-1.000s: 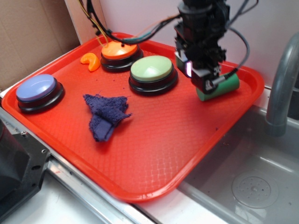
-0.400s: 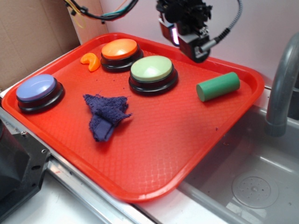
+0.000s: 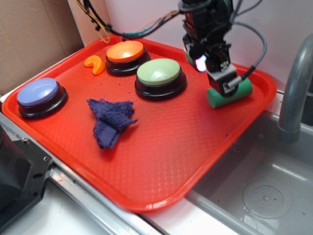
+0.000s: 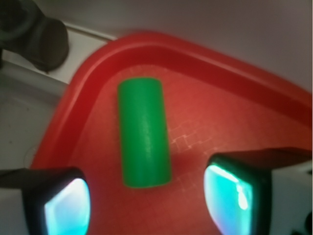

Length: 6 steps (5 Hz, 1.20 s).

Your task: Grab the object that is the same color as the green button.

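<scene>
One green cylinder (image 4: 144,133) lies on its side near the corner of the red tray (image 3: 161,156), right of the green button (image 3: 159,72). The tool (image 4: 146,203) hangs above it, released, fingers (image 4: 66,205) apart on either side, not touching it.

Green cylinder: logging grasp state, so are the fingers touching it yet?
Apart. The wrist view shows red tray between the green cylinder and each of the fingers.

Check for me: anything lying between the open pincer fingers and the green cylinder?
Nothing. In the wrist view the green cylinder lies between the pincer fingers, with only bare red tray on either side.
</scene>
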### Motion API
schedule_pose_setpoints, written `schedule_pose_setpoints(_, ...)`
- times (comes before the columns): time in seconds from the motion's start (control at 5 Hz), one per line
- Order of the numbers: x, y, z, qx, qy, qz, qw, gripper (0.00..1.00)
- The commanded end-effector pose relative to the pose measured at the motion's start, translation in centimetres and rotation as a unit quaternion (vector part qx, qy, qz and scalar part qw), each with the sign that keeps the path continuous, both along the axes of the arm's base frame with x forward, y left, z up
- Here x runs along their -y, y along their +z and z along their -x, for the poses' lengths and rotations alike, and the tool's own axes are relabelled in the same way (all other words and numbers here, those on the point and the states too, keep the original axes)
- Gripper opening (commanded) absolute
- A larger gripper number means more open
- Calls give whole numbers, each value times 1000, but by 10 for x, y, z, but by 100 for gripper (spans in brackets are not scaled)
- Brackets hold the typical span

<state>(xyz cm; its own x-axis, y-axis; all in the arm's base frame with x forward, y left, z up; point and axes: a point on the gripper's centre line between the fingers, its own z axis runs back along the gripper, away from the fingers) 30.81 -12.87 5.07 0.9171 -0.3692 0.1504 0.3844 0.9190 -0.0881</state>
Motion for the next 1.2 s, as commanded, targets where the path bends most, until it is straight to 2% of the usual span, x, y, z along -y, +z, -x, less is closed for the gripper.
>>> schedule_pose_setpoints(0.0, 11, -7, -15, -2, -9, -7, 1000, 100)
schedule_pose_setpoints(0.2, 14, -18, -14, -13, -13, -12, 1000, 100)
schedule_pose_setpoints(0.4, 14, -11, -12, 0, 1, -16, 1000, 0)
schedule_pose_setpoints(0.6, 12, 6, -7, 6, 11, -14, 1000, 0)
schedule_pose_setpoints(0.8, -9, 56, 22, 33, 43, -30, 998, 0)
schedule_pose_setpoints(1.0, -29, 97, 58, -5, 91, -66, 994, 0)
